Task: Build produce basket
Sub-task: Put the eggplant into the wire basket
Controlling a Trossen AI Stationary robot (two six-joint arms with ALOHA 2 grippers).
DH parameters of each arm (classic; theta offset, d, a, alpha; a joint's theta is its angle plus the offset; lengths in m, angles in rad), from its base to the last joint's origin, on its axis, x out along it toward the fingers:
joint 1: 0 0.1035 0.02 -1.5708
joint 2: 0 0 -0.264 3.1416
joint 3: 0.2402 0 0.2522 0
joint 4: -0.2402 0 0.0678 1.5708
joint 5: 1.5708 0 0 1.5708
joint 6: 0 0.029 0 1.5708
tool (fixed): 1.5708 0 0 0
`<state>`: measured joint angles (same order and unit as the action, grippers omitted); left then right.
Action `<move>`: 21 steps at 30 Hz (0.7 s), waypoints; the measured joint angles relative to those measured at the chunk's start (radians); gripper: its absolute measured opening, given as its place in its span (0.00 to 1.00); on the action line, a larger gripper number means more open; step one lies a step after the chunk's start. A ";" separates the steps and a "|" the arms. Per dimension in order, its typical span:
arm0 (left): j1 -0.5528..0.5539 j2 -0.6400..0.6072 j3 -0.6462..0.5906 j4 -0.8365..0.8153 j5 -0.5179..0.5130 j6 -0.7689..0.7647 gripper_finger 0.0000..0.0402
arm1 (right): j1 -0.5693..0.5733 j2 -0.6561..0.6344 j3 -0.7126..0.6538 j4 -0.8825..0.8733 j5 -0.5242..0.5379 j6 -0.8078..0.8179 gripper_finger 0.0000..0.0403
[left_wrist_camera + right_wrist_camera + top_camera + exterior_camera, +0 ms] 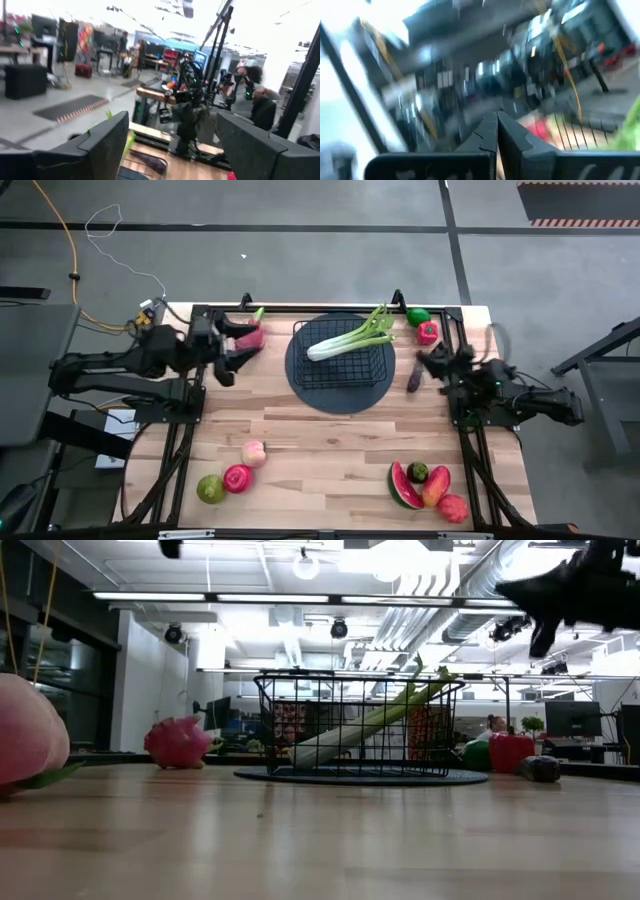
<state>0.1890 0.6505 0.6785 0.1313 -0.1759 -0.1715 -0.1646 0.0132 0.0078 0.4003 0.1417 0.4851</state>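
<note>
The basket [345, 360] stands on a dark round mat [305, 385] at the far middle of the worktop [320, 440]. A green-white leafy stalk [350, 337] lies slanted in it, the leafy end sticking out over the rim toward the right arm's side. Just beyond that corner sit a green pepper [418, 315] and a red pepper [428, 332], touching or nearly so, with a small dark vegetable [414, 375] lying beside the mat.

On the basket's other side, a pink dragon fruit [250, 336] rests near the far edge. The left pincer [228, 352] hovers high above the worktop with its fingers [107, 142] apart; they do not touch the fruit. The right pincer [425, 362] hangs above the worktop next to the dark vegetable, its fingers pressed together and empty.

Along the near edge lie a peach [254, 452], a red apple [238, 478] and a green apple [210, 489] in one group, and a watermelon slice [403, 488], a mango [436, 485] and other fruit in another.
</note>
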 joint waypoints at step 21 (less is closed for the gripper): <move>0.000 -0.101 0.000 -0.101 -0.010 -0.061 0.72 | 0.000 0.334 0.296 0.186 0.068 -0.228 0.00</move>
<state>0.1894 0.5491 0.6788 0.0298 -0.1855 -0.2325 -0.1646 0.3470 0.3042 0.5866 0.2102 0.2568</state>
